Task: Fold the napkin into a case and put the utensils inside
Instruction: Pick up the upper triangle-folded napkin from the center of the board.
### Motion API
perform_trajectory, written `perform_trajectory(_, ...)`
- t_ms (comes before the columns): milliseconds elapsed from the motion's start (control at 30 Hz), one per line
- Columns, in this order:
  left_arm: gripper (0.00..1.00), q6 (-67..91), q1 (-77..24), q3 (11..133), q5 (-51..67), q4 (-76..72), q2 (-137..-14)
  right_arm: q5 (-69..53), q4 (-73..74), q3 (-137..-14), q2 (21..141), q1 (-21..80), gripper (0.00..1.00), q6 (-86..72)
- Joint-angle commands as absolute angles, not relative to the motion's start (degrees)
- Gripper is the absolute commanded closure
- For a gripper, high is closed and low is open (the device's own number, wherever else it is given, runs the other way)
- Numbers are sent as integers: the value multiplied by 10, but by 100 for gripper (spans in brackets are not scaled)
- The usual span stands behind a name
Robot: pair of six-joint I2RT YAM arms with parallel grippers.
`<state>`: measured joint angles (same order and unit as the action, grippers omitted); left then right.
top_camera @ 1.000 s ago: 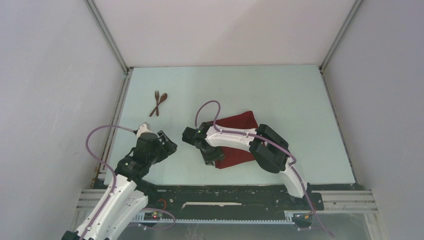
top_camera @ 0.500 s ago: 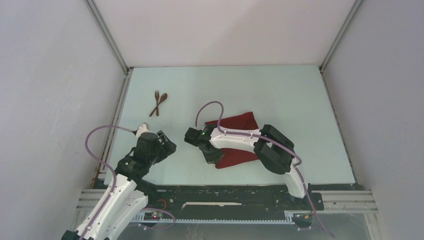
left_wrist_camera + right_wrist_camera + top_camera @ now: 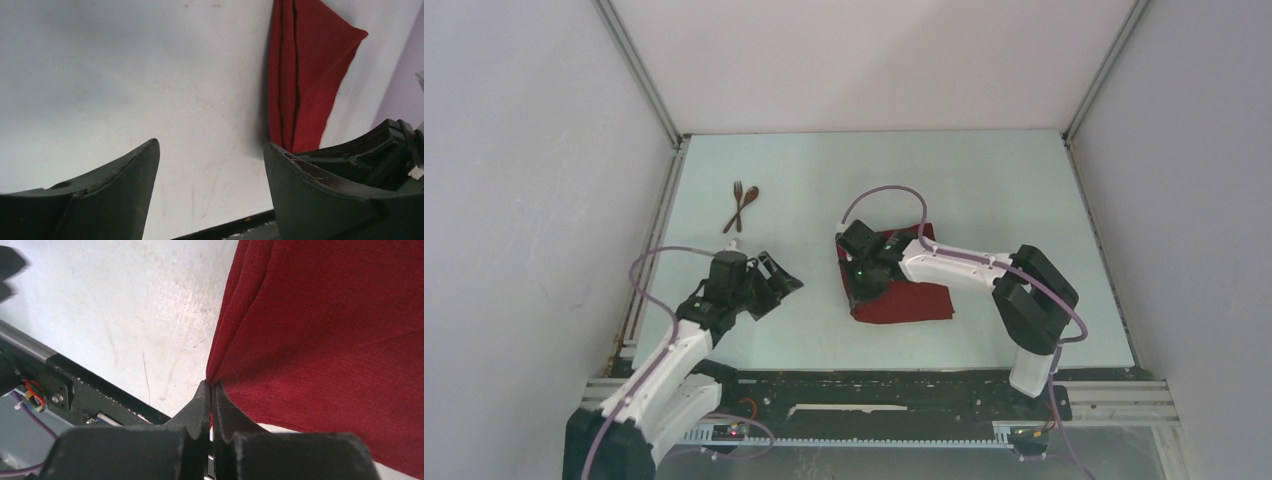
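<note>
Left claw [image 3: 210, 150]: It is wide open and holds nothing. It hangs low over the bare surface [image 3: 984, 190], to the left of the cloth, and points at it. It has come a little closer to the cloth than a moment ago.
Right claw [image 3: 210, 390]: It is pinched tight on the left edge of the napkin [image 3: 325, 330]. A moment ago it was half open. Now it has snapped shut on the cloth.
Napkin: The dark red cloth lies in the middle of the surface, folded over on itself. Its layers show along the left edge. A moment ago it lay slanted under the right arm. Now its near edge runs straight along the front.
What this means: The right arm has a good hold, so I think it is making the next fold. The cloth is still too wide to be a case.
Fork [image 3: 737, 192] and spoon [image 3: 751, 193]: They lie crossed at the far left, well apart from the napkin. They have not moved. Their turn comes after the folding.
</note>
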<state>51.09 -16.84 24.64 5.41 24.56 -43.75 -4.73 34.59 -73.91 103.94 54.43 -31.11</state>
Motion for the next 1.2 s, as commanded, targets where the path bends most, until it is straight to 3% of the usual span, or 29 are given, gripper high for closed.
perform_trajectory(0, 18, 579, -142, 224, 224, 69, -537, -122, 284, -712, 1011, 535, 100, -297)
perform_trajectory(267, 12, 678, -145, 284, 341, -171, -785, -157, 261, -673, 977, 520, 100, -300)
perform_trajectory(433, 11, 669, -158, 340, 314, -180, -872, -165, 258, -662, 963, 510, 100, -298)
perform_trajectory(733, 35, 665, -189, 396, 277, -197, -978, -182, 253, -654, 952, 493, 100, -289)
perform_trajectory(1167, 64, 665, -190, 431, 249, -213, -1025, -188, 250, -653, 946, 491, 100, -285)
